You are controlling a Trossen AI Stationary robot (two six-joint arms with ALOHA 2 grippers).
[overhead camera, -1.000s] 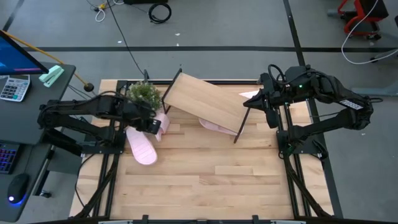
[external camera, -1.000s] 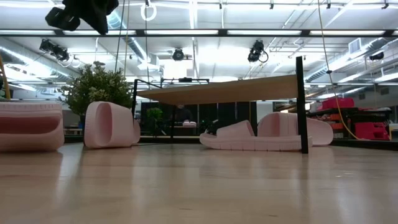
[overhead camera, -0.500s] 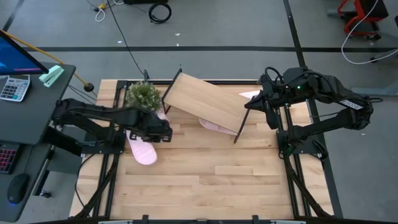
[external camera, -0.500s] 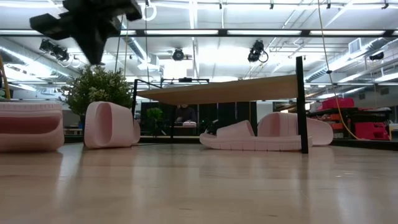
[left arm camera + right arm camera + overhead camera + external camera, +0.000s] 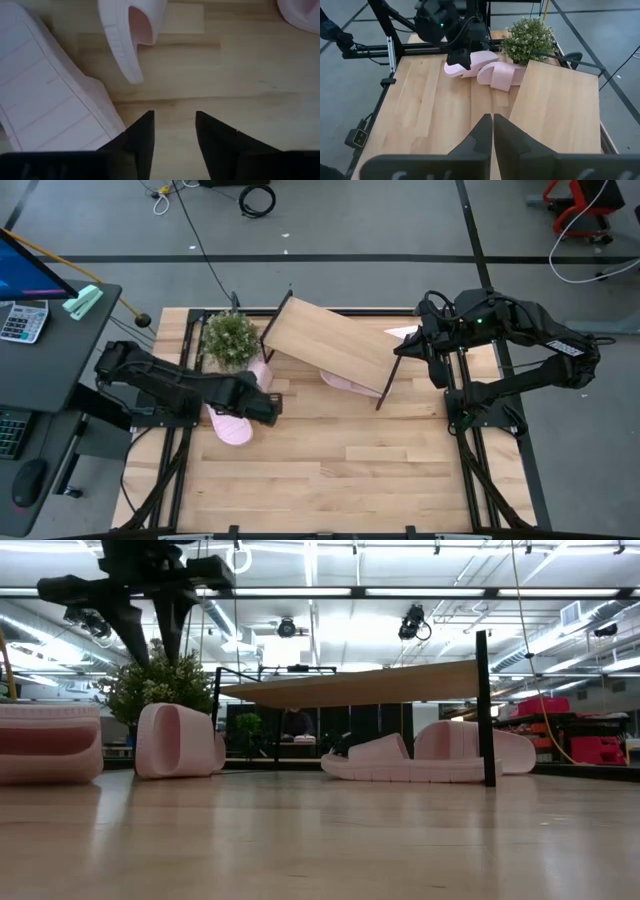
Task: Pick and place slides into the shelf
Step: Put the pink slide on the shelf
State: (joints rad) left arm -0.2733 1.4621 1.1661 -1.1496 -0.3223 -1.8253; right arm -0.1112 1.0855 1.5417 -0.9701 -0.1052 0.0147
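Bare tabletop (image 5: 330,470) in front of me lies open — a plant (image 5: 230,335) and two slides (image 5: 232,420) crowd my left gripper (image 5: 268,406).

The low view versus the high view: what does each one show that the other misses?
Only the low view shows two slides lying under the shelf, one in front and one behind, plus the ceiling lights. Only the high view shows both arms whole, the right pincer waiting by the shelf's end, and a desk with a calculator. Both show the plant and the left pincer above the slides on the left.
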